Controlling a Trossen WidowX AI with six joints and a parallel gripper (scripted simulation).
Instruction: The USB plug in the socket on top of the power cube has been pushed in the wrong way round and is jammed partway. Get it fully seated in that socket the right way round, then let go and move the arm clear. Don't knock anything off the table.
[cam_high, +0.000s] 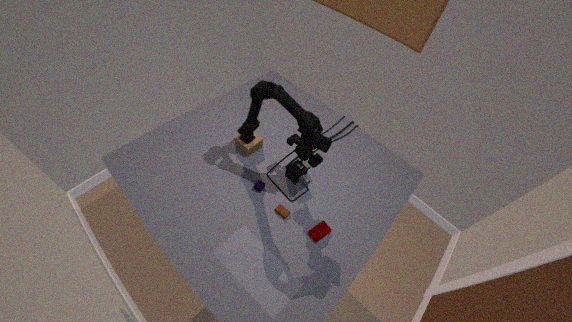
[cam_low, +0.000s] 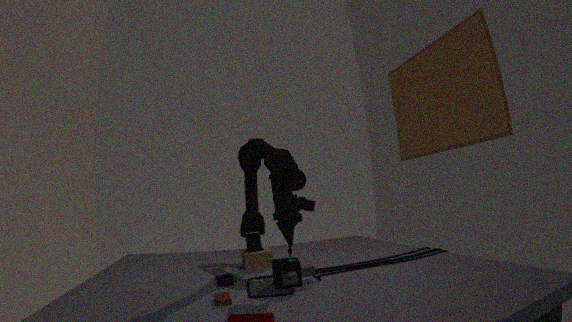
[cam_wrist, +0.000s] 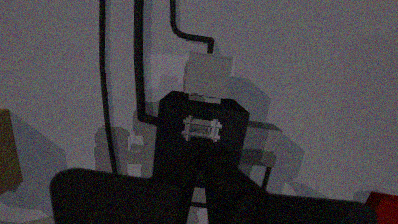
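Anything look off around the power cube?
Possibly: a pale, plug-like block on a black cable shows beyond the cube's edge, not in the metal-framed opening. Too dark to confirm seating. Nothing looks spilled.

Dim light falls on plain grey walls (cam_low: 225, 100). An orange-brown rectangular panel (cam_high: 395, 20) (cam_low: 450, 90) hangs at the upper right of the exterior frame. In the top view, a grey surface (cam_high: 175, 185) (cam_low: 400, 290) spans the middle, tan flooring (cam_high: 385, 260) showing at lower left and lower right, edged by pale trim (cam_high: 107, 257).
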